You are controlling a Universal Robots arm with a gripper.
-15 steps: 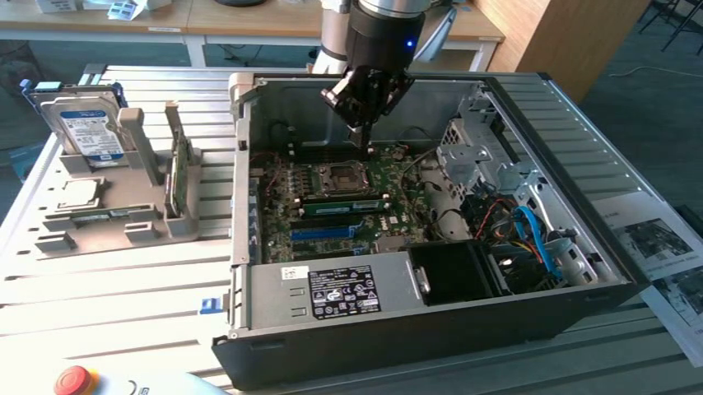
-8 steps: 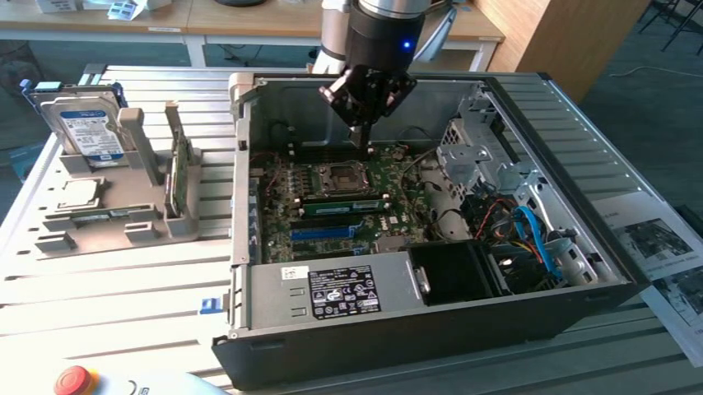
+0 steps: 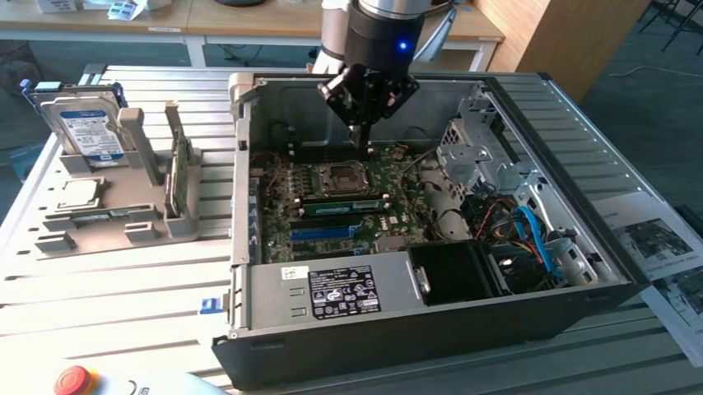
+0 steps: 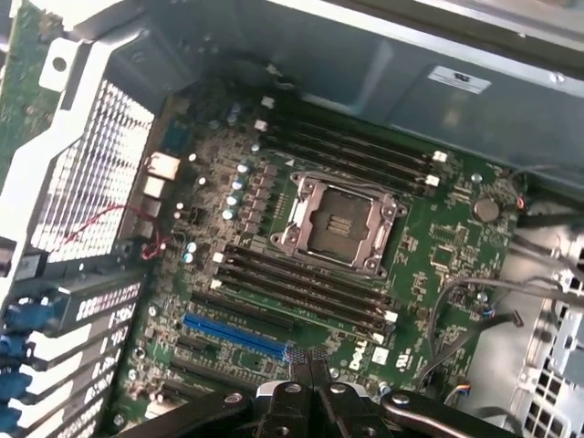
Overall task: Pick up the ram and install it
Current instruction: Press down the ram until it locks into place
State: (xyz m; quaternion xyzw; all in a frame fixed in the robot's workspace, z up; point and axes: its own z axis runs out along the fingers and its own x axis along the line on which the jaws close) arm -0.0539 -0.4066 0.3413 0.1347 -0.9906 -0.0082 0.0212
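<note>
Ram [image 3: 177,171] low in grey holder [image 3: 143,216] outside case [image 3: 439,321]; gripper [image 3: 364,123] pressed together, empty, above motherboard [image 4: 438,246]. Best to approach stick square, pinch edges.

open computer case [image 3: 439,329] lies on the tabletop [image 3: 110,288]. gripper [image 3: 366,144], fingers closed and empty, hangs above the motherboard [image 3: 341,206] near the processor socket [image 3: 335,178]. the ram [image 3: 179,169] sits low in the grey holder [image 3: 110,222] at the exterior view's left, in front of the hard drive [image 3: 88,123].
</note>
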